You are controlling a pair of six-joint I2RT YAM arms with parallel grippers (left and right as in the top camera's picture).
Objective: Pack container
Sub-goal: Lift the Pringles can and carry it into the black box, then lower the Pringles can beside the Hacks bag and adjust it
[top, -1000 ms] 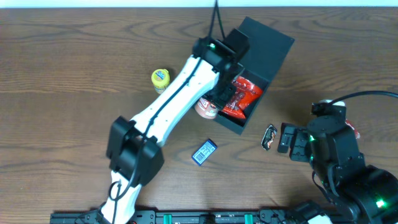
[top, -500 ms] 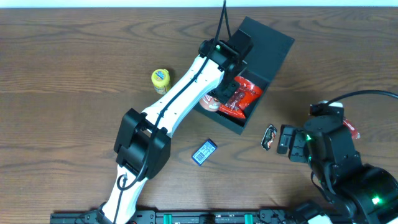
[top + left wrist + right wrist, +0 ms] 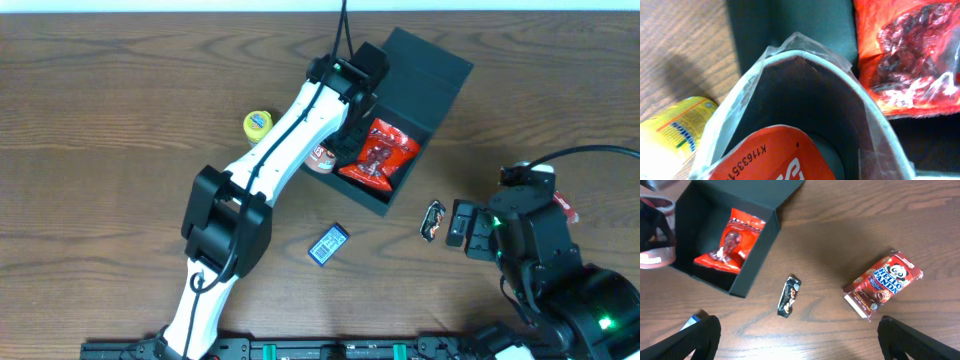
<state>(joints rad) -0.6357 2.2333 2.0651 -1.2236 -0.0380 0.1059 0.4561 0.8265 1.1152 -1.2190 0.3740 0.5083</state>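
Container (image 3: 418, 98) at top centre of the wooden table (image 3: 120, 80), flap lid open: matte, rigid, square, shallow. 1 item packed: crinkly glossy red bag (image 3: 378, 156). Left gripper (image 3: 336, 152) pinches a film-wrapped brown snack pack (image 3: 318, 160) at its left wall, not yet in. Right gripper (image 3: 799, 325) spread wide, empty. 4 loose, by my count: yellow tub (image 3: 258, 124), blue packet (image 3: 329, 245), dark bar (image 3: 432, 220), Hello Panda box (image 3: 882, 284).

**Operator:** What class of site was recorded?

**Technician:** A robotics test bench, probably a lab. The left arm (image 3: 280, 150) and right arm (image 3: 550, 270) were mounted along a black rail (image 3: 300, 350) at the near edge of a wood-grain table (image 3: 100, 200). A black cable (image 3: 345, 25) looped back along the left arm. Packaged snacks (image 3: 882, 282) lay on the tabletop.
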